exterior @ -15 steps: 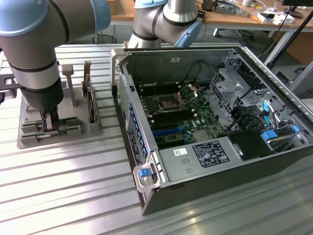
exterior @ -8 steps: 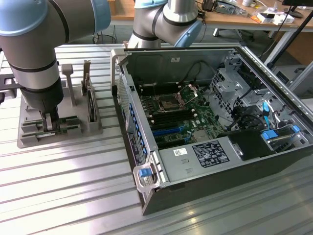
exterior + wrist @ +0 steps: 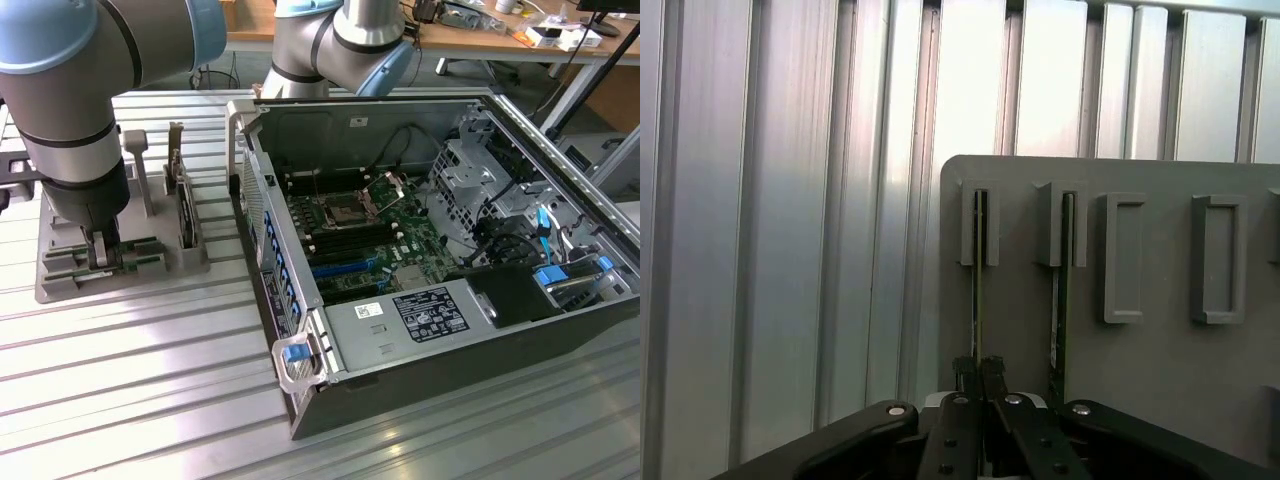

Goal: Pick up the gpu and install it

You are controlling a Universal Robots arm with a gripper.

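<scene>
- The gripper (image 3: 100,255) is down at the grey holder (image 3: 60,288) on the exterior view's left, well apart from the open computer case (image 3: 300,362).
- In the wrist view its fingers (image 3: 965,370) are pinched against both faces of the gpu (image 3: 978,280), clenched on its upper edge.
- The gpu stands on its long edge in the holder's slots (thin side up). Its long axis lies level and runs from the gripper toward a slotted post (image 3: 968,225) at the holder's rim.
- A second stick (image 3: 1057,290) sits parallel just beside it.
- A dark upright card (image 3: 186,215) stands in the same holder.
</scene>
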